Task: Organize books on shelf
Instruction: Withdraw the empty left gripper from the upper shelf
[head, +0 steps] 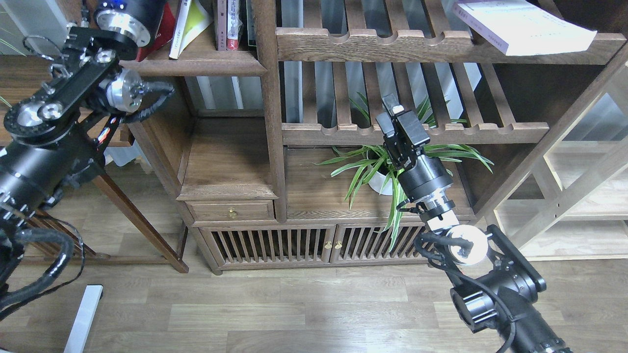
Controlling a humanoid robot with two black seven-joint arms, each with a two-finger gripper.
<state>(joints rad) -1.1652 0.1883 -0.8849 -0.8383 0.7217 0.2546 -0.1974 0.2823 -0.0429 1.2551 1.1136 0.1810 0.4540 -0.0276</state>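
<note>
- The shelf [196, 66] is the dark solid board at the upper left of the wooden cabinet [230, 166], with a thick rounded front lip.
- On the shelf the yellow-green book [189, 22] leans tilted, its white edge toward the camera; only its lower part shows.
- The red book [156, 37] is just left of it, mostly hidden behind the left arm's wrist.
- Thin upright books [229, 24] with red-and-white spines stand at the right end of the same shelf, against the post.
- The thick white book [522, 24] lies flat on the top slatted rack [392, 44] at the upper right, well apart from the other two, one corner jutting past the front rail.
- The left arm [73, 93] rises from the left edge; its far end passes out of the top of the frame at the shelf, so its jaws do not show.
- The right gripper [392, 105] is raised in front of the lower slatted rack, touching nothing; it is seen end-on and dark, so I cannot tell whether the jaws are spread or pressed together.
- A potted plant [380, 169] sits in the compartment behind the right arm.
</note>
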